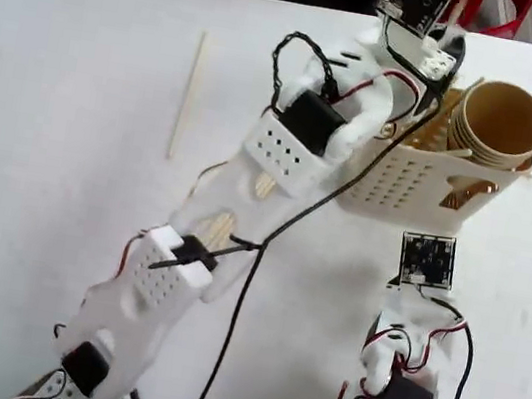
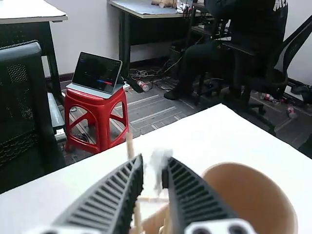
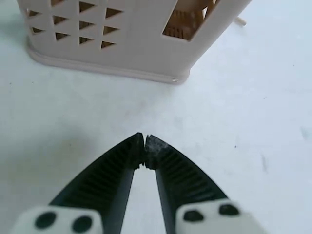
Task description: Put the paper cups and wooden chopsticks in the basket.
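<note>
Bright, even light; white table [image 1: 39, 224] slightly overexposed; soft, faint shadow under basket [image 3: 122, 44].

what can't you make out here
Left wrist view: whether the left gripper holds the chopstick beside it; blur there.
High view: how many chopsticks lie under the left arm, which covers them.
High view: the basket bottom, hidden by the paper cups and its own wall.

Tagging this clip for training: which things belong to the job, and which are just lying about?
Job: paper cups, basket, loose chopstick.
Lying about: red stool, tablet, black chair.
</note>
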`<state>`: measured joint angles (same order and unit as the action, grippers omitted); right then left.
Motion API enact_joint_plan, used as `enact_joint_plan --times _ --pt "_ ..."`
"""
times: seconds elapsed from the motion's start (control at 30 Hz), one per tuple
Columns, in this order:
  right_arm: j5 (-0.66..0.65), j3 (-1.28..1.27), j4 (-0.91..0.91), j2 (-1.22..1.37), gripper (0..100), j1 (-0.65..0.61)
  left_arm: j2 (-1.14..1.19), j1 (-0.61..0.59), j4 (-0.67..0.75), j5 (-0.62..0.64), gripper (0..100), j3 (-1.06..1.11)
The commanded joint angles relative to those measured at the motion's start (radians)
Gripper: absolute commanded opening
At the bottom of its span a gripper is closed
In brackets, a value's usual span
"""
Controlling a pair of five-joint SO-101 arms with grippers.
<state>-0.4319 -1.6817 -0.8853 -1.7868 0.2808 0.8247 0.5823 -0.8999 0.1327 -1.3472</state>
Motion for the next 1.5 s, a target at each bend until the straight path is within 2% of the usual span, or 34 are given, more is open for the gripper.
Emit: enact_joint_plan --times 0.0,0.17,0.3,0.4,0.47,0.63,0.83,0.97,1.17,1.33,1.47 --pt "-0.012 -0.008 -0.002 -0.015 1.8 -0.008 -0.016 -0.028 -0.018 0.002 8 -0.014" --pt "-0.012 -0.008 -0.002 -0.015 1.8 -0.008 -0.028 -0.058 -0.049 0.002 8 -0.032" --pt "-0.012 -0.008 -0.002 -0.015 1.8 -0.008 -0.061 -0.073 -0.153 -0.002 8 -0.186" --pt "-0.014 -0.008 -0.002 -0.015 1.8 -0.008 -0.084 -0.071 -0.241 -0.091 8 -0.324" --pt "-0.014 -0.008 -0.002 -0.015 1.8 -0.008 -0.137 -0.094 -0.310 -0.157 7 -0.322" --pt "-0.014 -0.008 -0.002 -0.015 1.8 -0.008 -0.265 -0.266 -0.583 -0.209 2 -0.305" --pt "-0.014 -0.008 -0.002 -0.015 1.8 -0.008 -0.232 -0.509 -0.901 -0.419 3 -0.299" --pt "-0.014 -0.008 -0.002 -0.015 1.8 -0.008 -0.206 -0.639 -0.893 -0.445 5 -0.084" --pt "-0.014 -0.008 -0.002 -0.015 1.8 -0.008 -0.286 -0.633 -0.864 -0.551 11 0.505" --pt "-0.014 -0.008 -0.002 -0.015 1.8 -0.008 -0.266 -0.631 -0.574 -0.523 11 0.637" --pt "-0.014 -0.008 -0.002 -0.015 1.8 -0.008 -0.153 -0.621 -0.456 -0.450 11 0.626"
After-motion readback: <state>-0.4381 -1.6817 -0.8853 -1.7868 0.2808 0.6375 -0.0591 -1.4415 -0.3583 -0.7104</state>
